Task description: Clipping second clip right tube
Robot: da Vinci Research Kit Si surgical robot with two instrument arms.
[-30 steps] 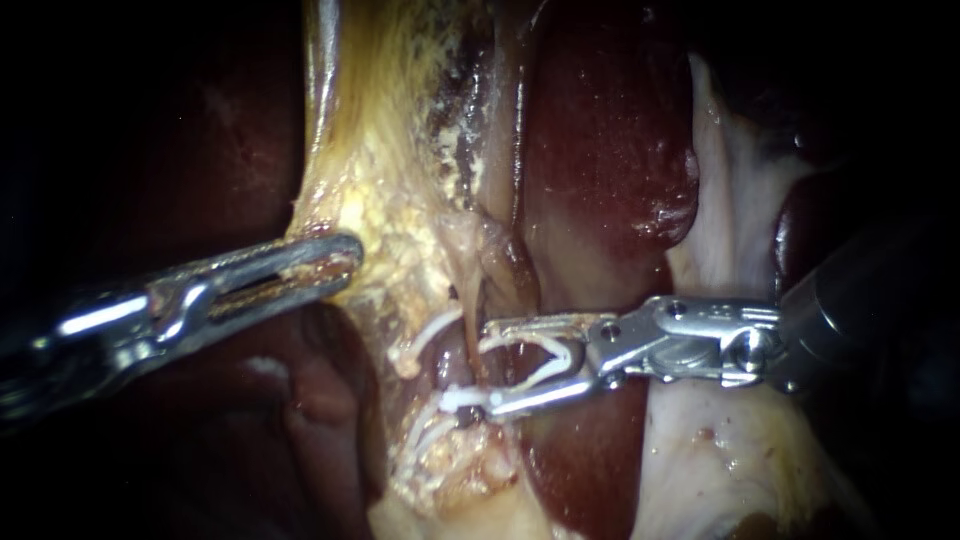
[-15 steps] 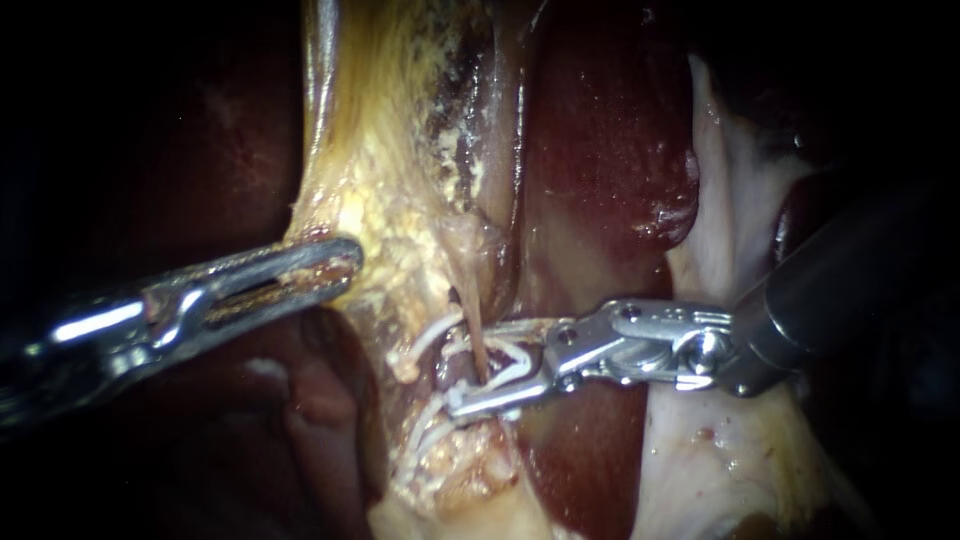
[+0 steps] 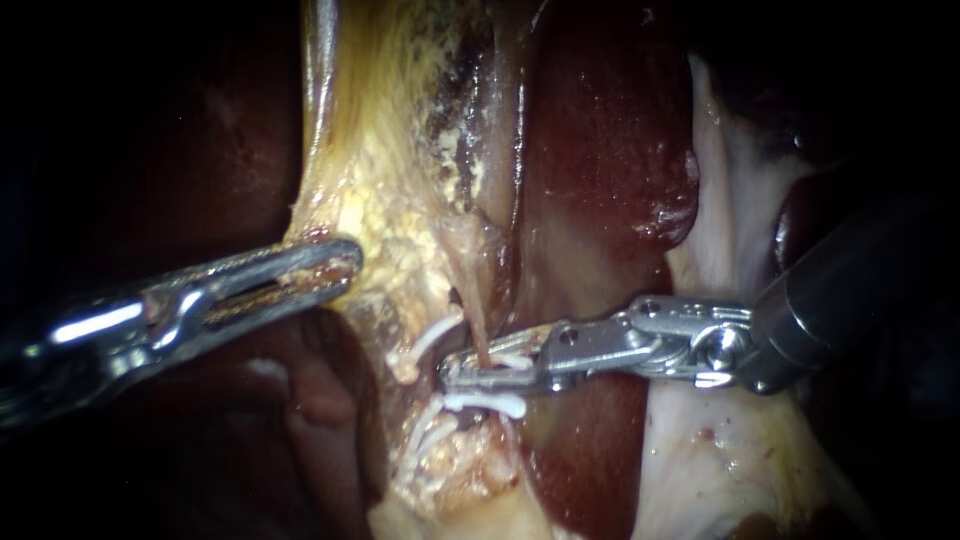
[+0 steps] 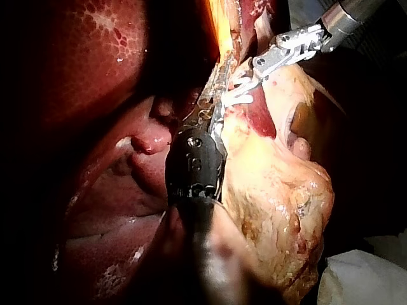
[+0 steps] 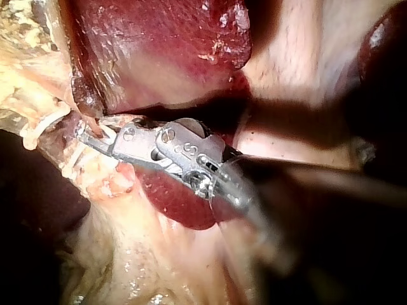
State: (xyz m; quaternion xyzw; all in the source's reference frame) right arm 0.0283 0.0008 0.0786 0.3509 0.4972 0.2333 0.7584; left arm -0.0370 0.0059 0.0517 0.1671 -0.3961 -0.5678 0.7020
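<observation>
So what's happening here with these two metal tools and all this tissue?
Two robot instruments are working beside a dark red liver. The left instrument grips yellowish tissue, holding it taut. The right instrument has its jaws squeezed on a thin tube, pressing a white clip onto it. Other white clips sit just below.

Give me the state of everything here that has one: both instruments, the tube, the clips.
Left instrument: jaws shut on the yellowish tissue.
Right instrument: jaws shut on the thin tube.
Thin tube: whole, running down into the right jaws.
Clip in the jaws: squeezed nearly flat around the tube.
Lower clip: closed, just beneath the right jaws, free of them.
</observation>
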